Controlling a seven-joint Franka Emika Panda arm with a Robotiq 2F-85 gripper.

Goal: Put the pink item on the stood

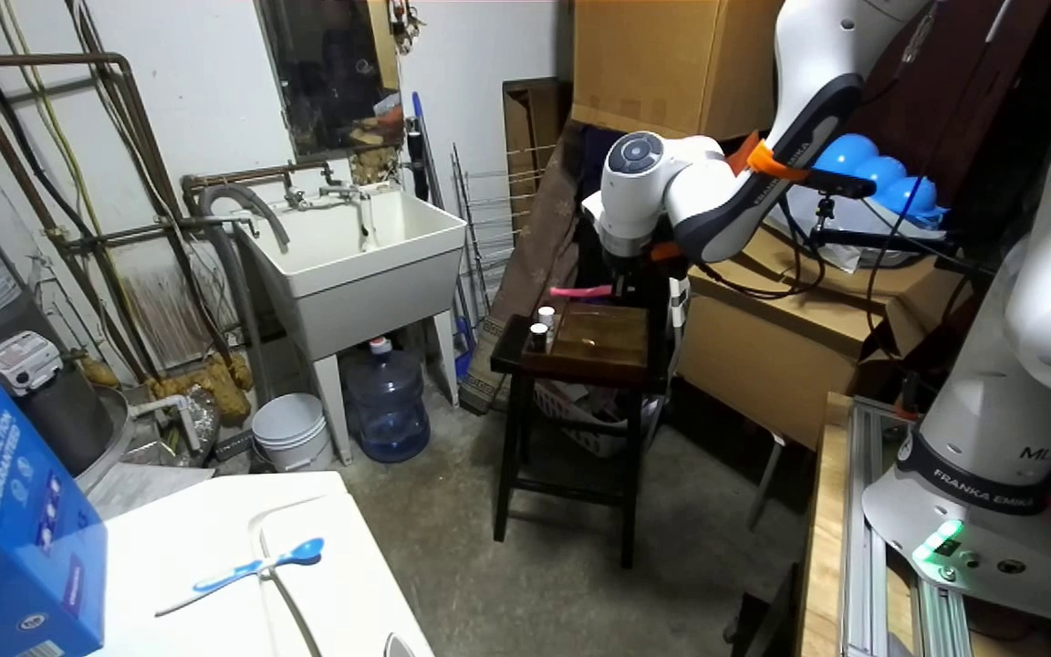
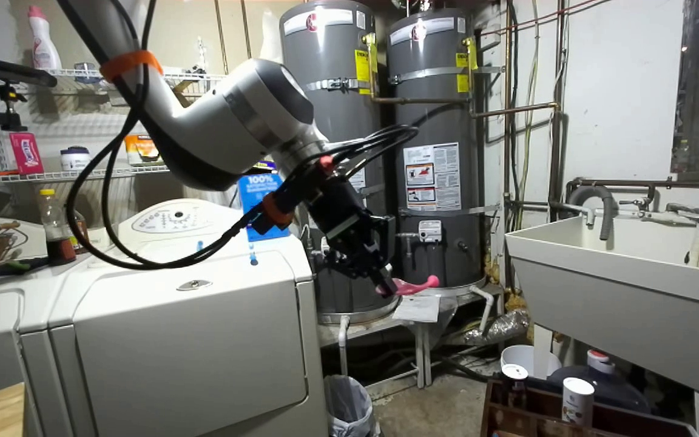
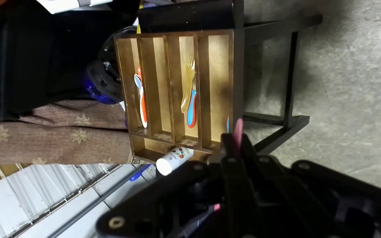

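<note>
My gripper (image 1: 622,288) is shut on the pink item (image 1: 578,292), a slim utensil that sticks out from the fingertips. In an exterior view the gripper (image 2: 389,287) holds the pink item (image 2: 416,286) in the air. In the wrist view the pink item (image 3: 238,129) stands between the fingertips (image 3: 237,142). The dark brown stool (image 1: 511,339) bears a brown wooden tray (image 1: 585,369) with compartments. The gripper is above the stool, near the tray's edge. In the wrist view the tray (image 3: 184,33) holds an orange-white spoon (image 3: 143,107), a yellow fork (image 3: 188,86) and a red-blue handle (image 3: 191,110).
Two small canisters, one white (image 2: 577,400) and one dark with a white lid (image 2: 514,388), stand in the tray's end compartment. A white sink (image 1: 379,274) and cardboard boxes (image 1: 763,356) flank the stool. A blue spoon (image 1: 261,569) lies on a white appliance (image 1: 215,520).
</note>
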